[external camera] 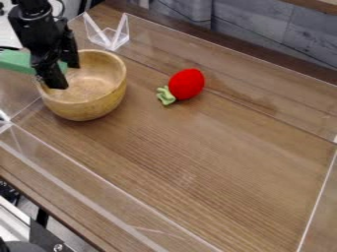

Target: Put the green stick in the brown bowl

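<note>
Count, loose items: brown bowl (87, 106) ×1; green stick (16, 62) ×1; red strawberry-like toy (187, 83) ×1, with one tuft of green leaves (165, 95). Also one black gripper (55, 69), upper left, and one wooden table (198, 148).

Stick: at the left edge of the view, partly behind the gripper; its visible part reaches the bowl's upper-left rim. How much lies inside the bowl cannot be told.

Gripper: fingers at the stick and the bowl's upper-left side. Whether they are open, or grip the stick, cannot be told from this angle.

Toy: on the table, right of the bowl, apart from it, leaves toward the lower left.
</note>
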Action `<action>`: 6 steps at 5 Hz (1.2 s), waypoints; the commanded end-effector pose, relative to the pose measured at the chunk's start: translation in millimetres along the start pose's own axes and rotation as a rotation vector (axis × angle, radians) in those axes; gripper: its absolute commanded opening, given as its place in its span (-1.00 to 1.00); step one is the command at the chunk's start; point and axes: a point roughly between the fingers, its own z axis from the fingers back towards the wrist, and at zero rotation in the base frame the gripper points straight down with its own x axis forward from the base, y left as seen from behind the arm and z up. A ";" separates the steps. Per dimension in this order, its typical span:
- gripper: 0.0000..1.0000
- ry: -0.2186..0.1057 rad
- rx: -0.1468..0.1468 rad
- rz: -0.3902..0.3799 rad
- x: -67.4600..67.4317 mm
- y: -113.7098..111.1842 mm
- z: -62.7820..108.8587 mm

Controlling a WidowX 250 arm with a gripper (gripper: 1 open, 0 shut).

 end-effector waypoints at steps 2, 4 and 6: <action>-1.00 -0.016 -0.033 0.012 0.1 -10.9 -5.5; 1.00 -0.011 -0.029 0.038 2.9 -16.1 -5.5; 1.00 -0.011 -0.022 0.059 -0.2 -14.1 17.7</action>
